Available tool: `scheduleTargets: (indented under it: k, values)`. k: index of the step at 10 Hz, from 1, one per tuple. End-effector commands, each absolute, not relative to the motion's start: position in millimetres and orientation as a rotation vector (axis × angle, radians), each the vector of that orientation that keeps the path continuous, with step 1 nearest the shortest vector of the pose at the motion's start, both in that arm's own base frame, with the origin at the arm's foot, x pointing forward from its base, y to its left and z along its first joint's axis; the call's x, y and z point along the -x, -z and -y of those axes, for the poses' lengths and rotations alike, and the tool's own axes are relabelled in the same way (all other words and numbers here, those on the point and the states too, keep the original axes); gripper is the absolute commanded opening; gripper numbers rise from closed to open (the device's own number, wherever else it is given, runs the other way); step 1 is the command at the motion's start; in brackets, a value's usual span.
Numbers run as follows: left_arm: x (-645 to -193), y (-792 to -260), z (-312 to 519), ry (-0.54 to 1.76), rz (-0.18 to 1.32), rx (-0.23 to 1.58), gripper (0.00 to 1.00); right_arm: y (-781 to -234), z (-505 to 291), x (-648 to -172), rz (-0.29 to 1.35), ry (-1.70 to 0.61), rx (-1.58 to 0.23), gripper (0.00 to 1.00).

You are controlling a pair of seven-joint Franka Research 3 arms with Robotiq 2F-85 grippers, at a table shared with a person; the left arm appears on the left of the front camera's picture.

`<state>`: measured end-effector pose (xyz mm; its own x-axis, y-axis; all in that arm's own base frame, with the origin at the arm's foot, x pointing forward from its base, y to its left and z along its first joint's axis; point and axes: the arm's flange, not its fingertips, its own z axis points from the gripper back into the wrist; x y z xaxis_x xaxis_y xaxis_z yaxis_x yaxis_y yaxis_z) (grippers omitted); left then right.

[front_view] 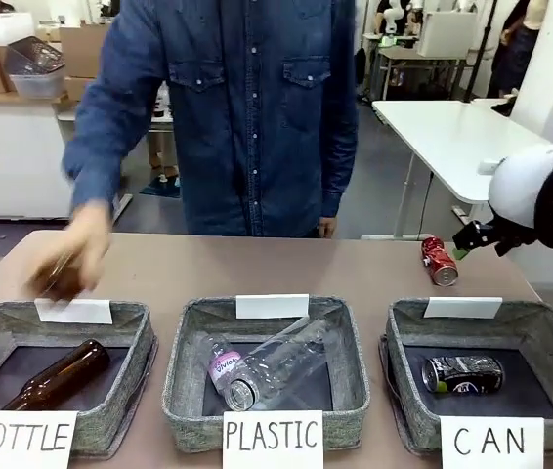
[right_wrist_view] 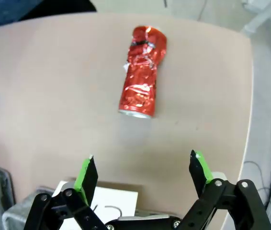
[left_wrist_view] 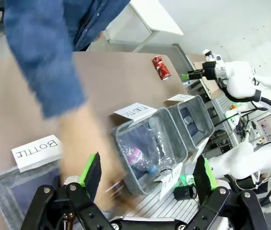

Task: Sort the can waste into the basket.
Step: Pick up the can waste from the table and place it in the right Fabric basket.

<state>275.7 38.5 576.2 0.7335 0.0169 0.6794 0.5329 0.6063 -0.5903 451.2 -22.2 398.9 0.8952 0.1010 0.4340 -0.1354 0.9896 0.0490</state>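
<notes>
One can (front_view: 440, 261) on the table (front_view: 257, 264) behind the rightmost basket (front_view: 550, 342), second can (front_view: 462, 373) inside it.

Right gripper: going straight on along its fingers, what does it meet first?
Probably the red can, lying on the table dead ahead of the open right gripper. Depth is unclear: it might touch tabletop just short of it.

I'm seeing bare table (right_wrist_view: 54, 96) all round the red can (right_wrist_view: 142, 72), person's hand (front_view: 71, 252) crowding over the BOTTLE basket (front_view: 110, 425)
</notes>
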Motion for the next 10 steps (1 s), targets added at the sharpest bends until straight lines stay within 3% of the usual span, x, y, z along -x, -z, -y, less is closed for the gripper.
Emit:
scheduleTargets:
  k: [1, 4, 6, 10]
  values:
    - [-276.9, -577.8, -38.6, 0.342, 0.714, 0.9, 1.0, -389.3, 24.6, -456.3, 0.441, -0.1, -0.082, 1.0]
    - [-276.9, -577.8, -38.6, 0.342, 0.714, 0.9, 1.0, -364.7, 3.9, -519.5, 0.44, 0.067, -0.067, 1.0]
    - [-276.9, -577.8, -38.6, 0.342, 0.714, 0.9, 1.0, -339.7, -5.3, -558.0, 0.407, 0.091, 0.053, 1.0]
    - [-276.9, -577.8, -38.6, 0.342, 0.714, 0.9, 1.0, -301.1, -16.5, -585.0, 0.347, 0.069, 0.024, 1.0]
